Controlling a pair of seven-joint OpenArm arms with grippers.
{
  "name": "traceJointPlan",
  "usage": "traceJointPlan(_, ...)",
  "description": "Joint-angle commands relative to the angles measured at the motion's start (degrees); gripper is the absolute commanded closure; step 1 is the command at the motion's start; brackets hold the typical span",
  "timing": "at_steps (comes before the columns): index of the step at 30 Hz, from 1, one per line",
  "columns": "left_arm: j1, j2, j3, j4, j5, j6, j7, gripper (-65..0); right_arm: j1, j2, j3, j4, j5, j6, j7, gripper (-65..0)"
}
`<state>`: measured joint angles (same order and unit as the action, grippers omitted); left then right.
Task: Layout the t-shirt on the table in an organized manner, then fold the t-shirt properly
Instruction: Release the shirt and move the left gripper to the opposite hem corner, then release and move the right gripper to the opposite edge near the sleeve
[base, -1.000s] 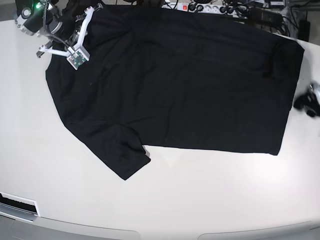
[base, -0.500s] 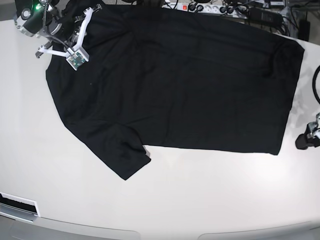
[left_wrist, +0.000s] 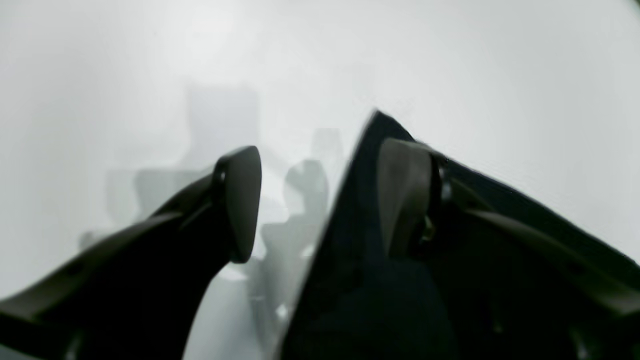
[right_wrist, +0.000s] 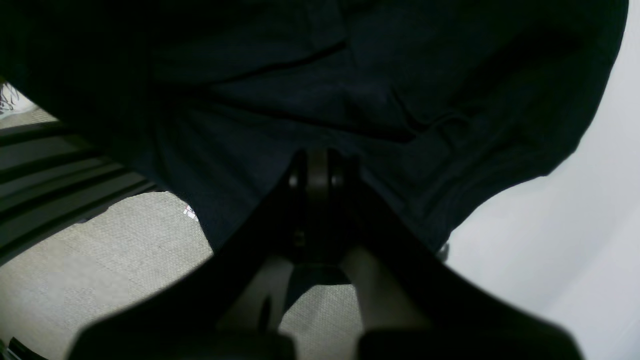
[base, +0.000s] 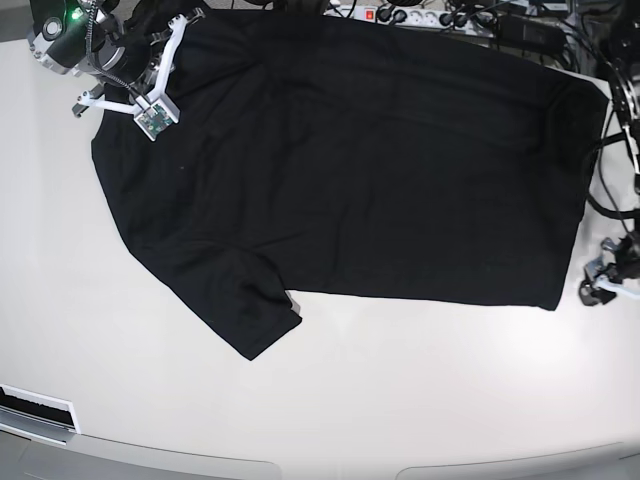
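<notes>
The right jaws are closed on the shirt; the left jaws (partly open) straddle its corner on the desk.

Robotics lab bench
A glossy off-white worktop carries camera-fitted robot arms; a power strip and tangled cables crowd its far edge, above grey carpet.
</notes>
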<state>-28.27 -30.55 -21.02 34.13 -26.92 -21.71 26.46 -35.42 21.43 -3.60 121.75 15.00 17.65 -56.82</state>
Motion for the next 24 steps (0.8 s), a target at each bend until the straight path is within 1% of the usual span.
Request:
traceJointPlan(1, -1.6, -0.8, 0.4, 1.0, -0.3, -0.2, -2.2, -37.6, -0.2, 0.5, 0.3, 1.0, 0.0, 0.2, 0.6, 0.0)
traceJointPlan(4, -1.0, 0.3, 2.7, 1.0, 1.0, 2.6, -4.4, -37.6, -0.2, 0.5, 0.3, 1.0, 0.0, 0.2, 0.6, 0.0)
traceJointPlan(9, 1.3, 0.4, 5.7, 1.0, 1.0, 6.5, -7.5, -37.5, -0.2, 0.5, 0.3, 1.0, 0.0, 0.2, 0.4, 0.0)
traceJointPlan(13, 2.9, 0.8, 5.7, 1.0, 1.0, 6.1, -8.3, -37.5, -0.2, 0.5, 0.3, 1.0, 0.0, 0.2, 0.4, 0.0)
traceJointPlan(19, 4.4, 2.6, 5.7, 1.0, 1.0, 5.6, -8.3, -37.5, -0.2, 0.5, 0.3, 1.0, 0.0, 0.2, 0.5, 0.0)
traceJointPlan(24, 4.8, 4.3, 5.7, 1.0, 1.0, 3.4, -7.8, -37.5, -0.2, 0.5, 0.3, 1.0, 0.0, 0.2, 0.2, 0.0)
